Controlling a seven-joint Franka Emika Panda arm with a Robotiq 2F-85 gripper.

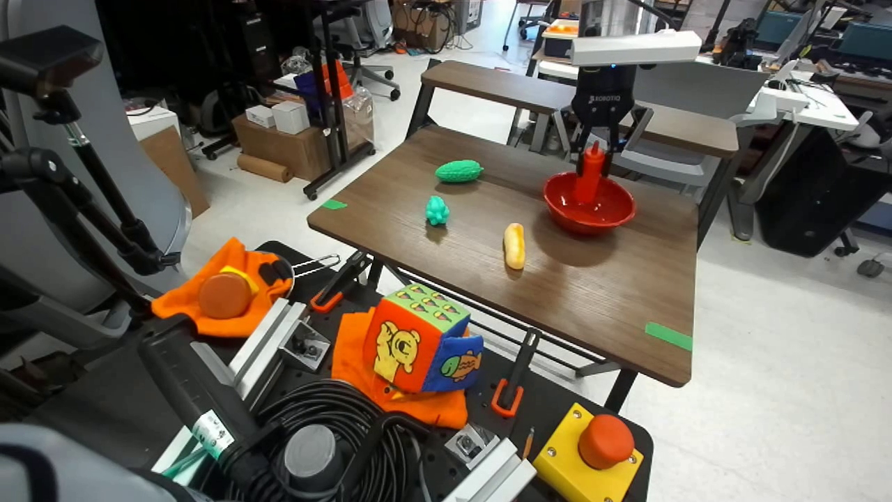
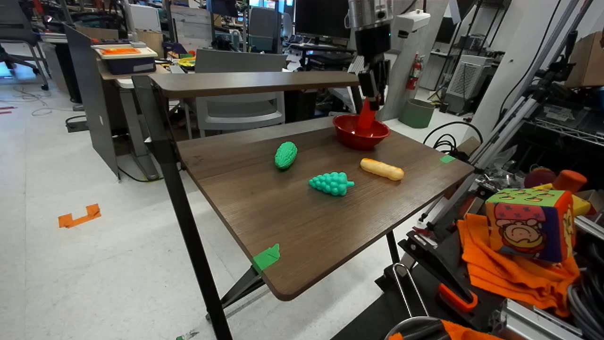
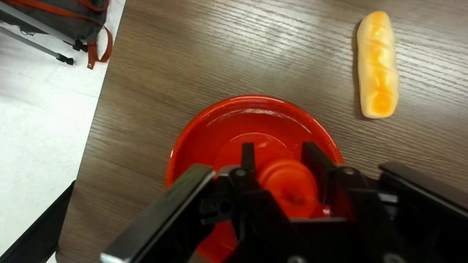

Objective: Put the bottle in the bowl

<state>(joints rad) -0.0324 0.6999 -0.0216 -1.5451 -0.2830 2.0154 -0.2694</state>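
Note:
The red-orange bottle stands inside the glossy red bowl, leaning a little. In an exterior view the bottle also rises from the bowl. My gripper comes down from above with one finger on each side of the bottle and appears shut on it. In the wrist view the bottle's round top sits between the fingers, inside the bowl's rim. The bottle's base is hard to see, so I cannot tell whether it rests on the bowl's floor.
A yellow-orange oblong object lies beside the bowl. A green oblong toy and a green bumpy toy lie farther off on the wooden table. A raised shelf runs along one table edge.

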